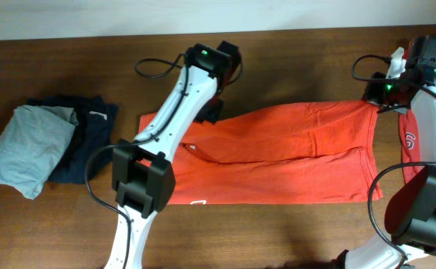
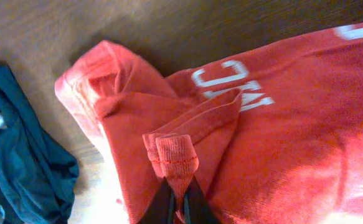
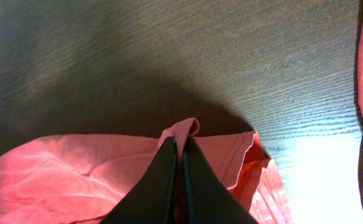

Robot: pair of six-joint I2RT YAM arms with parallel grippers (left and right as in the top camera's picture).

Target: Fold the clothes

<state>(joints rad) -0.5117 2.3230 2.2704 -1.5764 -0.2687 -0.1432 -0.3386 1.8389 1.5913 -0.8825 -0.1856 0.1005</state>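
An orange-red T-shirt (image 1: 277,153) with white print lies spread across the middle of the table. My left gripper (image 1: 216,104) is shut on a ribbed edge of it (image 2: 175,158) near the shirt's far left side, the cloth bunched there. My right gripper (image 1: 378,101) is shut on the shirt's far right corner (image 3: 184,127). White lettering (image 2: 231,84) shows in the left wrist view. Another orange-red garment with white print (image 1: 412,146) lies at the right edge under my right arm.
A light-grey folded garment (image 1: 27,146) lies on a dark navy folded garment (image 1: 90,138) at the left. The navy cloth also shows in the left wrist view (image 2: 19,155). The wooden table (image 1: 300,45) runs to a pale wall at the back.
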